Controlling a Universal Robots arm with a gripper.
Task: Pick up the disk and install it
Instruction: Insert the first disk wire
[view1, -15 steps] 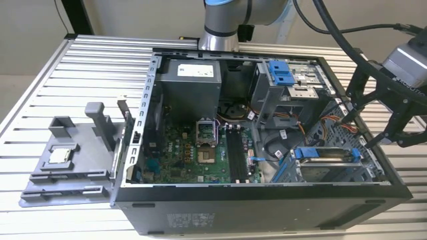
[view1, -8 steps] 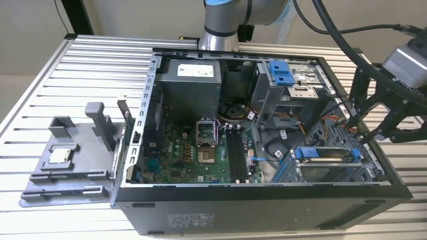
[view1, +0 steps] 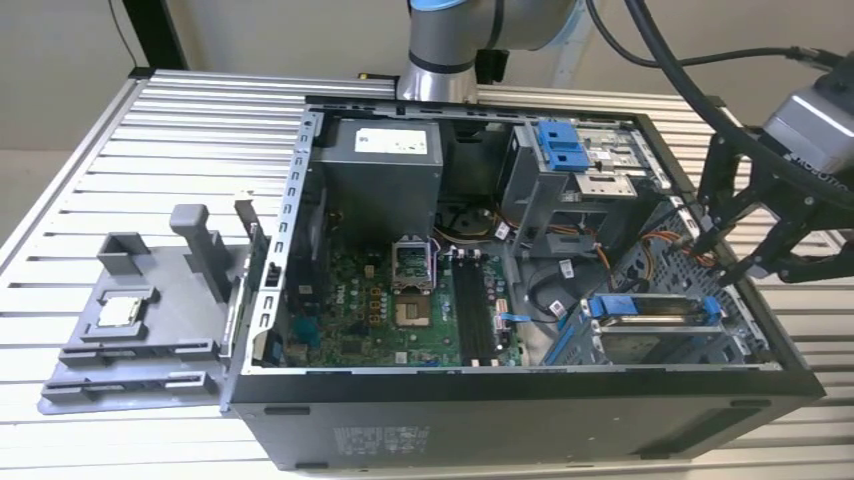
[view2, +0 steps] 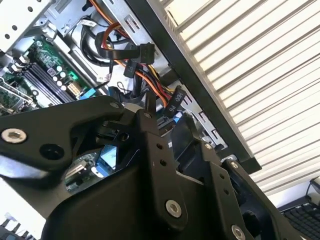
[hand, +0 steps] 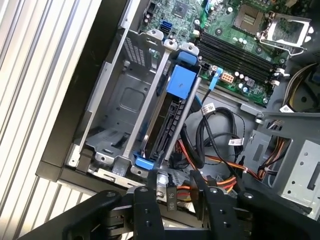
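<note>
Disk (view1: 657, 312) sat seated in drive bay (view1: 667, 347), near corner of case (view1: 534, 388) at exterior view's right, blue rail around it. Tool (view1: 737, 255) hung just beyond disk's right end, over case wall. Fingers (hand: 202, 192) stood apart, gripping nothing. In first wrist view, disk's long axis ran straight from tool toward motherboard (hand: 235, 45), with cable connector (hand: 169, 192) at tool tips.

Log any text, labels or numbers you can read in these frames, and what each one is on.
Nothing reads clearly enough to quote.
Power supply label: too small.
Case sticker: too small.
Connector print: blurred.
Cable tags: too small.
</note>
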